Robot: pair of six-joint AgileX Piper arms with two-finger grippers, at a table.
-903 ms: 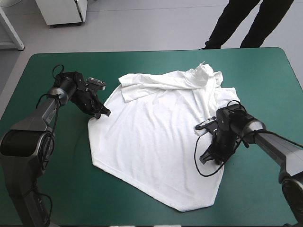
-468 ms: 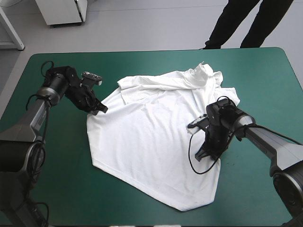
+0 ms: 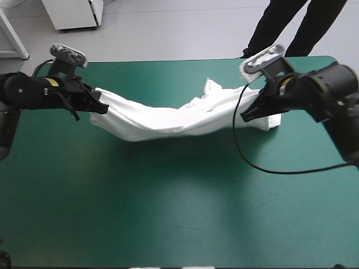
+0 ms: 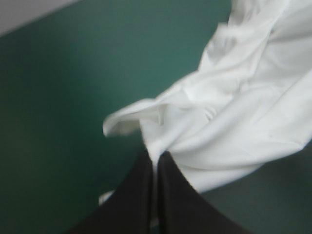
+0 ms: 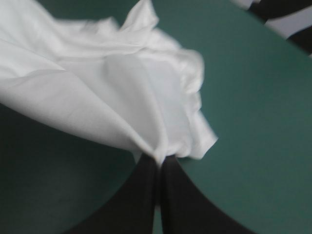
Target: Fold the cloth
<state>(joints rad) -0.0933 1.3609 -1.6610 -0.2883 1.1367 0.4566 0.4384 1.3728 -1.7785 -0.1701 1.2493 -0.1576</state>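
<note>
White fabric, thin and limp. L side: the left gripper (image 3: 101, 108), toward the table's far-left corner, has its black fingers pressed together on a bunched edge of the T-shirt (image 3: 168, 120). From there the shirt runs as a sagging, rumpled band along the far half of the table (image 3: 168, 213), raised off the cover at both ends. Can't tell whether the lowest part of the sag touches. R side: the right gripper (image 3: 247, 116), toward the far-right corner, has its fingers likewise all but closed, pinching a gathered fold, w/ a loose flap hanging past them.

Handling, my read: light, soft, no stiffness at all, so it drapes and bunches wherever unsupported. Not fragile, but thin enough to slip from a shallow pinch if tugged hard. Best taken at edges or corners, e.g. hem and shoulder, w/ the two holds well apart so the cloth spreads rather than ropes up.

Surface: teal-green cover, flat, matte, prob. enough friction to drag the shirt flat on. Beyond the far edge, pale grey floor (image 3: 168, 33).
</note>
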